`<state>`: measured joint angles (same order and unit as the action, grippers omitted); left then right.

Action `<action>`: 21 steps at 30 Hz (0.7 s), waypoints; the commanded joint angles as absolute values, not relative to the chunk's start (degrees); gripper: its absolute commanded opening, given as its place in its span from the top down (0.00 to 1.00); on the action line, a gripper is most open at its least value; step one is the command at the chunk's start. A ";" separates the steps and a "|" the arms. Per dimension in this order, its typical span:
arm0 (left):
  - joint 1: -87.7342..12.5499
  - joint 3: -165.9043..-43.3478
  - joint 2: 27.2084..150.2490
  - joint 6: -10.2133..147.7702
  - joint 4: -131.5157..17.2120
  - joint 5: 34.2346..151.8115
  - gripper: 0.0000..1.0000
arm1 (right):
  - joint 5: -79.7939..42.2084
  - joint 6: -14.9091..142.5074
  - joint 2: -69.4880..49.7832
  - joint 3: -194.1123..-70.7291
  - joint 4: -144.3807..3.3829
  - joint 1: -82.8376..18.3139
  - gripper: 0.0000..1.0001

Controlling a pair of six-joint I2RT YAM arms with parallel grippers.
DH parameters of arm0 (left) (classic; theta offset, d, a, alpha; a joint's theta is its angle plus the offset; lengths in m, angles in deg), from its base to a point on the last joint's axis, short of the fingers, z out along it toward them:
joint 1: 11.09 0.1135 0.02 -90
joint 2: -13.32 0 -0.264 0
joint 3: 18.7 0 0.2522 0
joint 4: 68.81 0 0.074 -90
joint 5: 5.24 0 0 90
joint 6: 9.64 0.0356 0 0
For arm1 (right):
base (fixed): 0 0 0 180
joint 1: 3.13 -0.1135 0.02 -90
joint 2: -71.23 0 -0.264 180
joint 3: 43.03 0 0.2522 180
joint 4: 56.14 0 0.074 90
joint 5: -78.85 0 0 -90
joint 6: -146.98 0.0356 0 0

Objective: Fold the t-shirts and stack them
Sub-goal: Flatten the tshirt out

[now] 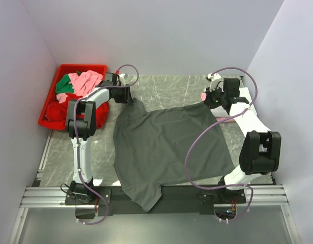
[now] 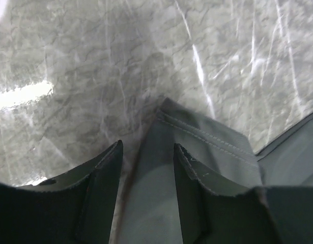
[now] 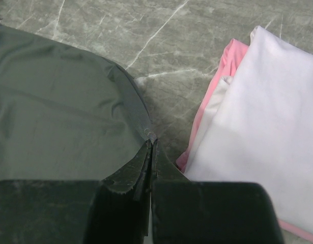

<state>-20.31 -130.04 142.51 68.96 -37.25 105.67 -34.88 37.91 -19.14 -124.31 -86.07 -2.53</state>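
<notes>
Grey cloth is lying spread across the marble table: the dark grey t-shirt, awaiting its fold. The right gripper is pinching its far right edge, jaws together, just beside a folded white t-shirt and pink t-shirt. The left gripper is straddling the far left corner, jaws apart. Closing squarely on that hem should be giving an even lift.

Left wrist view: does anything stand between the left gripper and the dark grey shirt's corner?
Nothing visible does. The left gripper is open, with its fingers on either side of the corner of the dark grey t-shirt, which lies on the table.
</notes>
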 commanded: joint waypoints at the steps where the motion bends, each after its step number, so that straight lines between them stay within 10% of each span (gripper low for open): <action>1: -20.93 -132.47 143.66 73.23 -32.64 102.09 0.50 | -36.11 38.44 -19.03 -126.84 -85.46 -2.87 1.00; 7: -22.52 -134.14 145.07 76.58 -28.51 102.16 0.59 | -36.20 38.53 -18.95 -127.01 -85.72 -2.87 1.00; 15: -23.05 -134.85 145.07 77.28 -27.98 101.91 0.97 | -36.29 38.35 -18.60 -127.27 -86.07 -2.87 1.00; 21: -23.05 -131.61 137.53 76.32 -33.32 96.90 0.99 | -36.64 38.35 -17.98 -127.45 -86.60 -2.87 1.00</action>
<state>-22.88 -133.01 143.14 76.11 -30.84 100.86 -35.86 38.09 -19.14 -124.31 -86.39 -2.53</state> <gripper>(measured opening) 0.015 0.007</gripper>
